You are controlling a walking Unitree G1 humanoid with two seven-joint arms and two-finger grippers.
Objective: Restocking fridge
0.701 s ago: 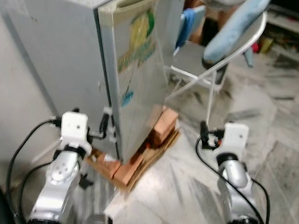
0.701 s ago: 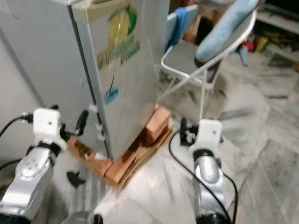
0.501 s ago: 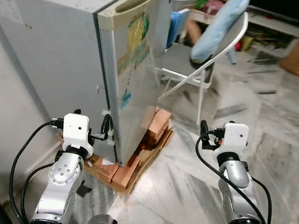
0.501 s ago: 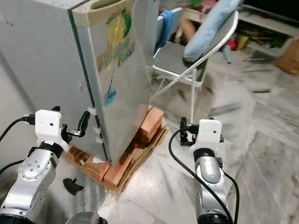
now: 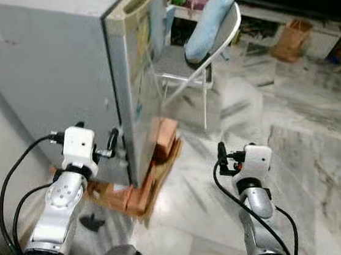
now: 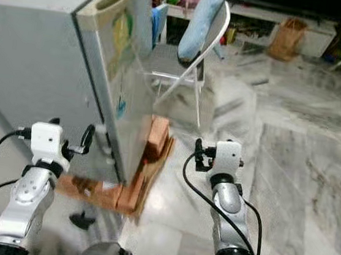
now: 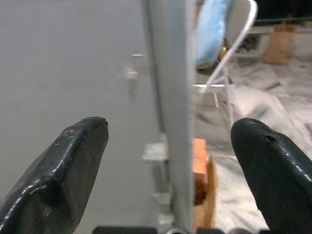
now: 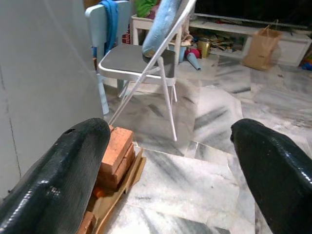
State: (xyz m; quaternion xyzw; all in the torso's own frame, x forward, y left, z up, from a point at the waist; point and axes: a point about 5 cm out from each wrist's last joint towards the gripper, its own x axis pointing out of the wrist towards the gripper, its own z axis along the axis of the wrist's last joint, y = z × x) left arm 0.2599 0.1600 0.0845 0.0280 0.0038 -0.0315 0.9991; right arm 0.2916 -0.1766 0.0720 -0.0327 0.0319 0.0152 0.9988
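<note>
swung round since a moment ago, the head view now takes in more marble floor (image 5: 316, 150) right of the closed grey fridge (image 5: 49, 58), its door sticker too blurred to read. left gripper (image 7: 170, 161) straddles the door's edge, fingers spread; right gripper (image 8: 170, 161) gapes beside the bricks (image 8: 114, 156) under it.

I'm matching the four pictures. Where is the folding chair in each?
Left eye view: folding chair, top centre, behind the fridge.
Right eye view: top centre.
Left wrist view: upper part, past the fridge's edge.
Right wrist view: upper middle.
Shared landmark: the bricks under the fridge.
</note>
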